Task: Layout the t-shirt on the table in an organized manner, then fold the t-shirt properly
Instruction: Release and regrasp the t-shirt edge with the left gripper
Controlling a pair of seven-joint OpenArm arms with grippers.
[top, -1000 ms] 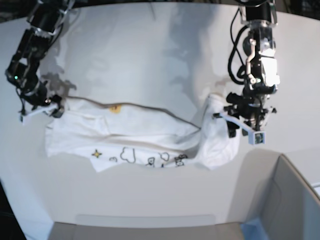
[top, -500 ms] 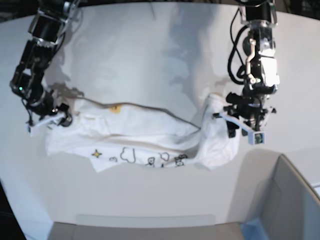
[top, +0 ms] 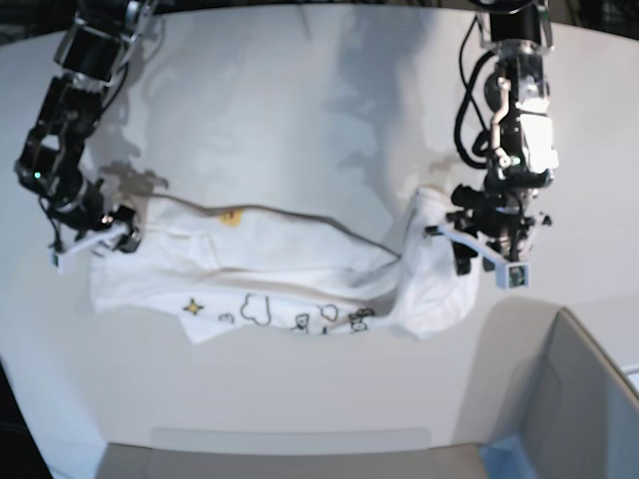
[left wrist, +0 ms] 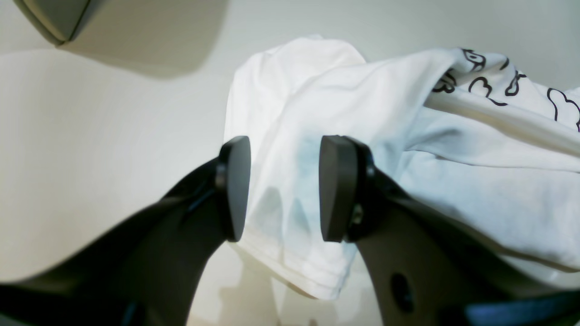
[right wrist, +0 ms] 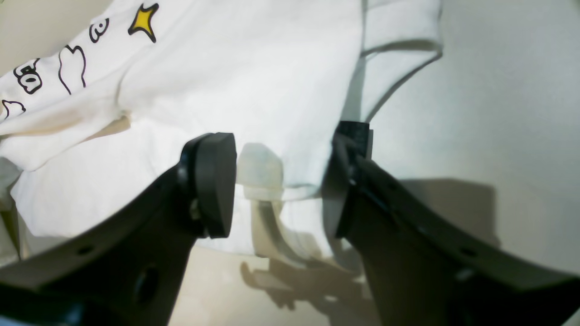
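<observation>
Grey box lower right; dark surroundings.

Both arms reach down, the left pincer and right pincer with jaws parted.

Bare table beyond t-shirt

Bright overhead light washes the white table, casting soft grey arm shadows across its far half. The base view bows at its edges. Both wrist views blur nearby: the t-shirt looks soft, its folds faintly shaded.
</observation>
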